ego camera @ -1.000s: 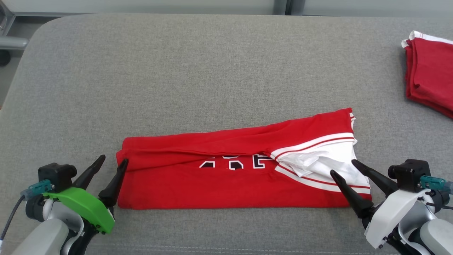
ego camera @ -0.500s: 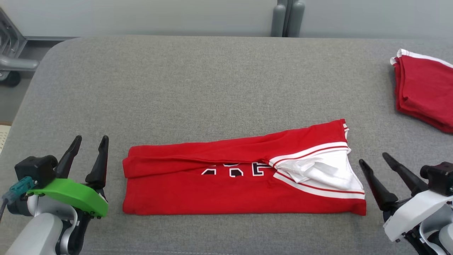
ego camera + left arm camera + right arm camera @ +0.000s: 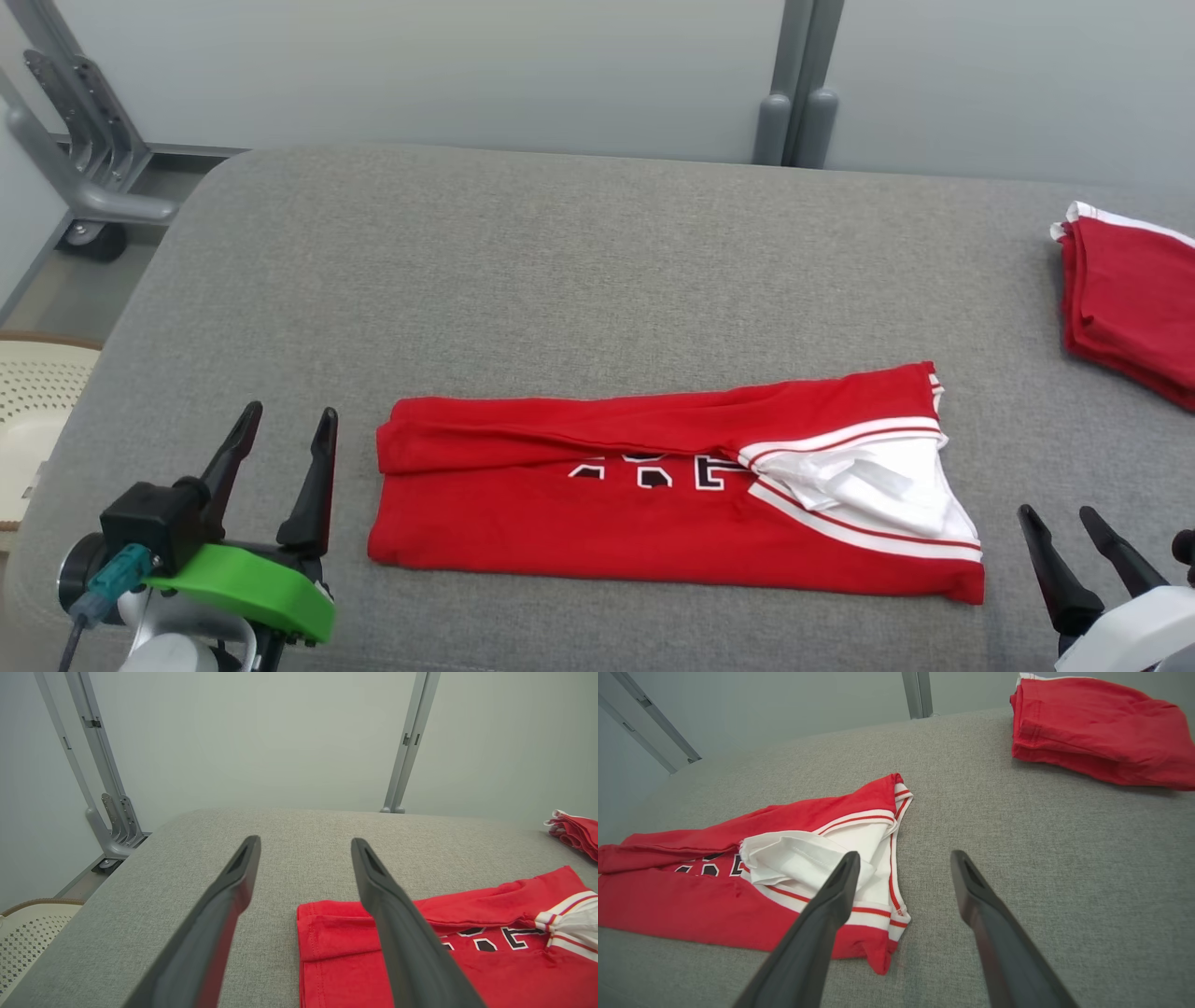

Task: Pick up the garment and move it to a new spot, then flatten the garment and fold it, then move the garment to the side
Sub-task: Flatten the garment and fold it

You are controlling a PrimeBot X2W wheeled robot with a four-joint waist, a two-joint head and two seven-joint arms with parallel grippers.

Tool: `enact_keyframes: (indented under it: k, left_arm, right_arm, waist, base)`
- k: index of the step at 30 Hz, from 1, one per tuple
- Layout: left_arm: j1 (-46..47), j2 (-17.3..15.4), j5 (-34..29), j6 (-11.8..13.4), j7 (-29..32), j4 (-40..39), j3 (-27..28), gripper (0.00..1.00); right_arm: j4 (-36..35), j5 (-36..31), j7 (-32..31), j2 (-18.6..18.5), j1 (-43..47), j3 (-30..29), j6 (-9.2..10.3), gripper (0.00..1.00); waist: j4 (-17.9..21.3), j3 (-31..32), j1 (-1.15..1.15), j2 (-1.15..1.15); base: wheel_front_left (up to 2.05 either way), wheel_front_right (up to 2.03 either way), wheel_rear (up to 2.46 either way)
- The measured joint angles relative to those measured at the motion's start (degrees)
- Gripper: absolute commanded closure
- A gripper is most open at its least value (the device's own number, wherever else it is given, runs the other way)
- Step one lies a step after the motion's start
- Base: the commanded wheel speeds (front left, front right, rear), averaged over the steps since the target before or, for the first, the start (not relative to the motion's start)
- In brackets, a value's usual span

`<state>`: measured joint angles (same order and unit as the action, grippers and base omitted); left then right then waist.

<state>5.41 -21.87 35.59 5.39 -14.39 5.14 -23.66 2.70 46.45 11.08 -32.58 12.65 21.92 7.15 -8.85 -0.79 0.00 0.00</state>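
The garment (image 3: 653, 504) is a red jersey with white trim and dark lettering, folded lengthwise into a long strip on the grey padded table (image 3: 560, 280). It also lies at the right of the left wrist view (image 3: 420, 947) and at the left of the right wrist view (image 3: 738, 877). My left gripper (image 3: 288, 420) stands open just left of the garment's left end, apart from it, with nothing between its fingers (image 3: 411, 933). My right gripper (image 3: 1060, 513) stands open off the garment's right end, empty too, its fingers (image 3: 817, 924) hovering over the bare table.
A second folded red garment (image 3: 1130, 299) lies at the table's far right edge, and it sits at the upper right of the right wrist view (image 3: 1097, 732). A perforated cream basket (image 3: 37, 411) stands beside the table's left edge. Grey metal frame posts (image 3: 794, 84) rise behind.
Both grippers have drawn back from the garment's ends, outward and toward me. The head camera has tilted up, so the whole picture has shifted. The garment lies as before.
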Motion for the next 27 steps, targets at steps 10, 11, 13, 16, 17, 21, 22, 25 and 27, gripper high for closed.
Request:
enact_keyframes:
  k: [10,11,13,16,17,21,22,25,27]
  left_arm:
    - [-4.66,1.0,-2.98,0.18,-0.03,-6.28,1.37,0.0]
    - [-4.72,1.11,-3.32,0.18,-0.03,-6.91,1.36,0.0]
    - [-4.95,1.32,-4.02,0.2,-0.03,-8.08,1.33,0.0]
    - [-5.73,1.68,-4.65,0.26,-0.03,-9.73,1.22,0.0]
    - [-5.81,1.88,-4.71,0.27,-0.03,-10.01,1.23,0.0]
    - [-5.86,2.57,-5.53,0.68,-0.03,-11.36,1.14,0.0]
    - [-5.86,2.74,-5.66,0.68,-0.03,-11.58,1.16,0.0]
    - [-5.86,2.99,-6.04,0.68,-0.03,-12.04,1.31,0.0]
    - [-5.86,3.1,-6.11,0.68,-0.03,-12.45,1.47,0.0]
  right_arm:
    - [4.09,3.72,-0.65,1.29,0.07,-2.13,0.0,0.0]
    - [4.74,4.14,-1.36,1.33,-0.69,-2.14,0.0,0.0]
    - [5.82,5.82,-2.61,1.63,-2.69,-2.4,-0.02,0.0]
    - [8.57,6.97,-5.72,1.66,-6.55,-2.43,-0.16,0.0]
    - [9.27,7.47,-6.69,1.66,-7.36,-2.36,-0.24,0.0]
    - [12.76,7.69,-9.94,1.35,-9.67,-1.42,-0.57,0.0]
    - [13.39,7.73,-10.4,1.36,-9.98,-1.34,-0.57,0.0]
    - [15.5,8.67,-11.73,1.53,-11.12,-0.98,-1.08,0.0]
    - [16.68,9.29,-12.44,2.05,-11.83,-0.87,-1.37,0.0]
  waist:
    - [-4.71,0.53,0.0,0.0]
    - [-5.11,0.31,0.0,0.0]
    - [-5.87,-0.3,0.0,0.0]
    - [-7.34,-1.89,0.0,0.0]
    - [-7.73,-2.34,0.0,0.0]
    - [-9.43,-4.0,0.0,0.0]
    - [-9.89,-4.37,0.0,0.0]
    - [-11.27,-5.37,0.0,0.0]
    - [-12.14,-5.91,0.0,0.0]
  base:
    - [0.0,0.0,0.0]
    - [0.0,0.0,0.0]
    - [0.0,0.0,0.0]
    - [0.0,0.0,0.0]
    - [0.0,0.0,0.0]
    - [0.0,0.0,0.0]
    - [0.0,0.0,0.0]
    - [0.0,0.0,0.0]
    - [0.0,0.0,0.0]
